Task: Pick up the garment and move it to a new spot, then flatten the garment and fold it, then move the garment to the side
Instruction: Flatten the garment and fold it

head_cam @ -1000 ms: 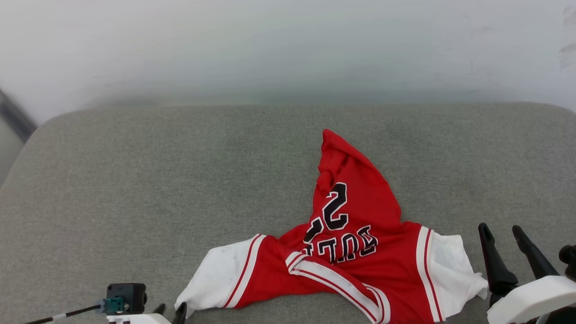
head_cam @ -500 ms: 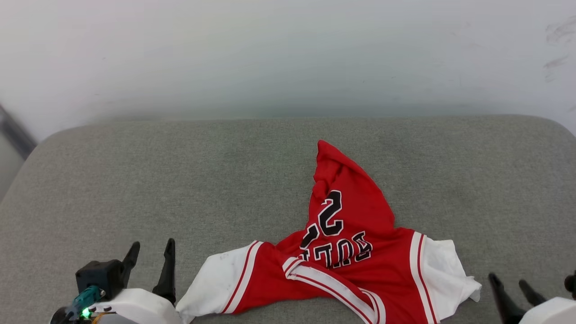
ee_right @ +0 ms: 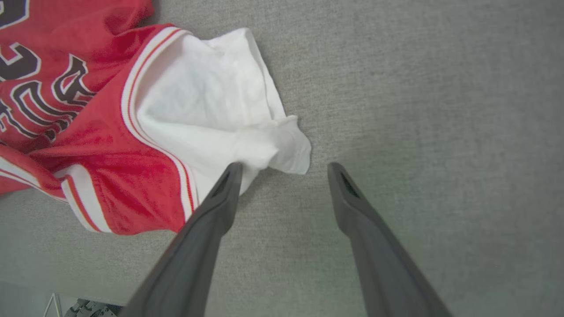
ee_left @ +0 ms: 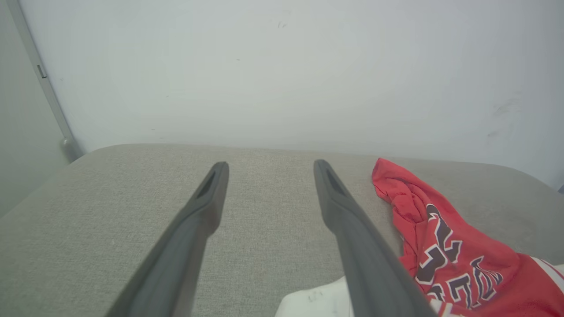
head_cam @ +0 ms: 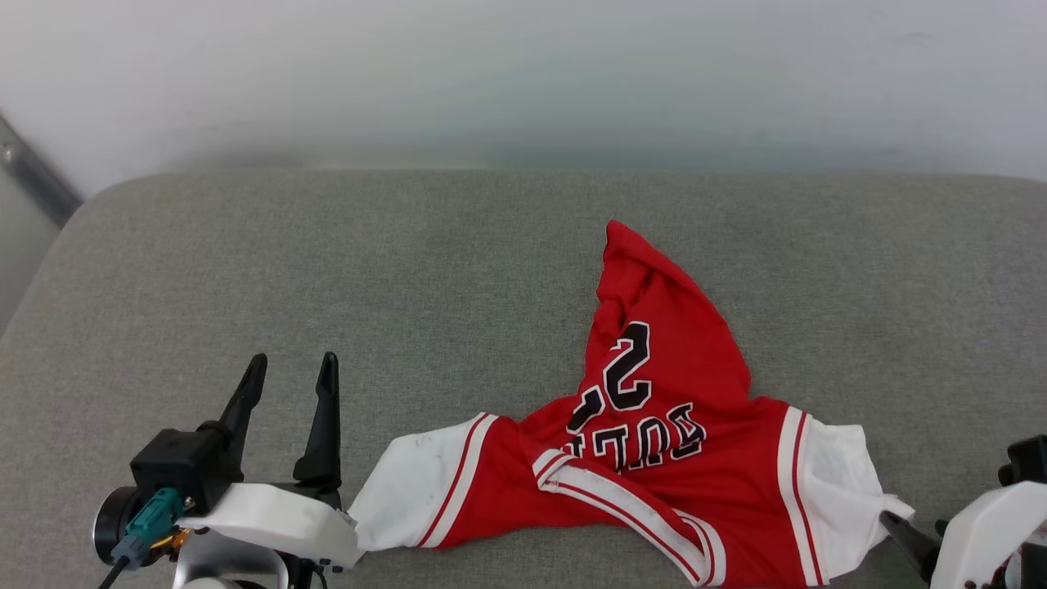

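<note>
Release had just happened on the left. A second before, the left gripper (head_cam: 294,360) sat about half open at the end of the garment's left white sleeve (head_cam: 417,483). Now its two dark fingers stood wide apart with nothing between them, beside that sleeve and clear of the cloth. The head camera had shifted as well, so the slight drift of the whole picture was no move of the garment. The right gripper (ee_right: 285,167) had been wide all through. It was empty and sat low by the right white sleeve (ee_right: 207,101), with one fingertip at the sleeve's crumpled edge; whether it touched the cloth I could not tell.

The garment (head_cam: 654,458) lay on the grey bench (head_cam: 327,270), right of centre and close to the near edge. Its sleeves were spread to either side and the striped trim was folded across the front. The red body was bunched into a peak pointing toward the wall (head_cam: 491,74), lettering upward.

Judged from that, the garment had been set down at its new spot. Flattening came next: the body needed drawing out of its peak before any fold, and the move to the side was not yet done.
</note>
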You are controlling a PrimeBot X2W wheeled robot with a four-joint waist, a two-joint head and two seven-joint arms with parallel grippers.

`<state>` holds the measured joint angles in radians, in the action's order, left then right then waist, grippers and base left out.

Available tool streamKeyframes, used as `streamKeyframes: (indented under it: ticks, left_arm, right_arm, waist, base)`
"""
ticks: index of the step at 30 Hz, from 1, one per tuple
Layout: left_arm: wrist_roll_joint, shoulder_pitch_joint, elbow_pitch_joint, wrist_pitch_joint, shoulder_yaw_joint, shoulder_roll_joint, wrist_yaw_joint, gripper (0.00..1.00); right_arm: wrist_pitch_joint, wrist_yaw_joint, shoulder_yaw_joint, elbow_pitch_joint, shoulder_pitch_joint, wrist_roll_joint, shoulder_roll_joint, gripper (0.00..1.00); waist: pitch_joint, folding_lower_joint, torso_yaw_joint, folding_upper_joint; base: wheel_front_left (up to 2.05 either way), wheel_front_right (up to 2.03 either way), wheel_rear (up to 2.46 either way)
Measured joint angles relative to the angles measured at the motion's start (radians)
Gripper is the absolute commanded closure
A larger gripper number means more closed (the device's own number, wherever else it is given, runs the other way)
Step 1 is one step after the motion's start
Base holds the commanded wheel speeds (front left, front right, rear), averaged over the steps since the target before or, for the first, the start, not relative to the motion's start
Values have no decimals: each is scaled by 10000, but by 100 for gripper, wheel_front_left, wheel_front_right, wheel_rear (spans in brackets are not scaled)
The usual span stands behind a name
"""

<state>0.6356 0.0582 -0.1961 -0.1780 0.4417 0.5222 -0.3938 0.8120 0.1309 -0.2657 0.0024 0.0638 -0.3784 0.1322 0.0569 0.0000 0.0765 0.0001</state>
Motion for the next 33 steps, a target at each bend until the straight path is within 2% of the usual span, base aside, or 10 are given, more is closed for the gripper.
streamKeyframes:
  ticks: [4,11,12,13,14,19,27,28,33]
  left_arm:
    - [-105,289,-196,17,67,-59,-29,0]
    - [-67,540,-35,-12,130,-217,65,0]
    - [-63,539,10,-10,150,-219,71,0]
    - [-56,539,58,-4,161,-221,92,0]
    - [-29,536,125,65,178,-203,123,0]
    - [456,278,291,708,293,40,341,0]
    - [1647,-147,157,3532,853,1143,926,0]
    - [1979,-242,198,4149,988,1306,1034,0]
    - [2717,-337,709,5206,1139,1452,1296,0]
  right_arm:
    - [153,0,569,594,-900,0,336,0]
    - [704,2,978,1850,-1476,-81,675,0]
    - [779,2,991,1918,-1515,-117,709,24]
    - [819,0,993,1958,-1533,-192,715,88]
    - [859,-2,1003,1990,-1573,-199,725,100]
    - [719,-2,1164,1896,-1525,-244,681,100]
    - [734,0,1239,1170,-1189,-255,658,100]
    - [836,0,1283,978,-1142,-253,600,100]
    - [970,-2,1384,612,-1090,-257,506,100]
  waist:
    - [549,1,230,0]
    - [1093,1,525,0]
    - [1117,1,556,0]
    - [1126,1,580,0]
    - [1112,1,586,0]
    - [824,2,526,0]
    - [343,2,208,0]
    - [345,1,83,0]
    - [596,1,-158,0]
  base:
    - [0,0,0]
    - [0,0,0]
    - [0,0,0]
    - [0,0,0]
    - [0,0,0]
    - [0,0,0]
    - [0,0,0]
    - [0,0,0]
    - [0,0,0]
